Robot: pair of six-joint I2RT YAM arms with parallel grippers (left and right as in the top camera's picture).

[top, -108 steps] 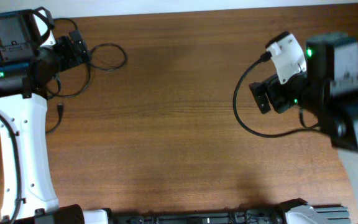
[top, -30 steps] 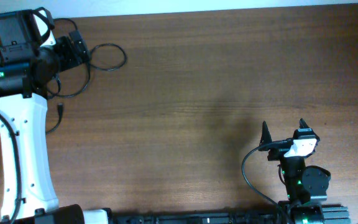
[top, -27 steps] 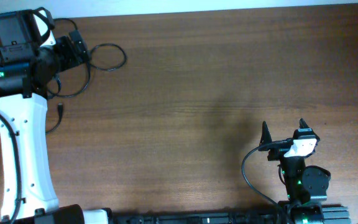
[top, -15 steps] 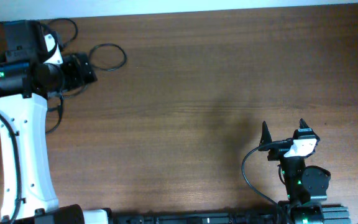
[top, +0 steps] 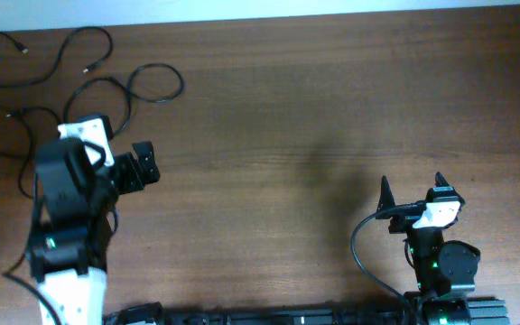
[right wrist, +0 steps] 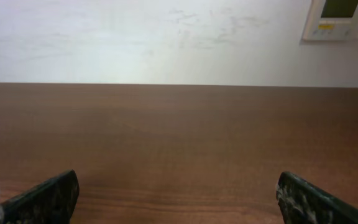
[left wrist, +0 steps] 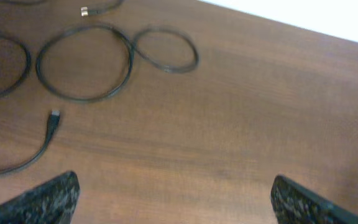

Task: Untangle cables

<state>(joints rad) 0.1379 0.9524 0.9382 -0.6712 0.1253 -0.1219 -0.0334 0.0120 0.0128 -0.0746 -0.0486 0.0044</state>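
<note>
Right claw (top: 412,191) sits in the lower right of the overhead frame, fingers spread wide and holding nothing. Its wrist view just shows bare table (right wrist: 179,137) with a white wall (right wrist: 135,37) behind. Left claw (top: 143,164) is left of centre, also wide and holding nothing, over plain wood. The cables (top: 130,86) are all up in the upper left corner of the table, loose loops lying flat, apart from both claws. In the left wrist view two loops meet side by side near the top, and a small plug (left wrist: 53,116) lies toward the left edge, nearer the claw.
</note>
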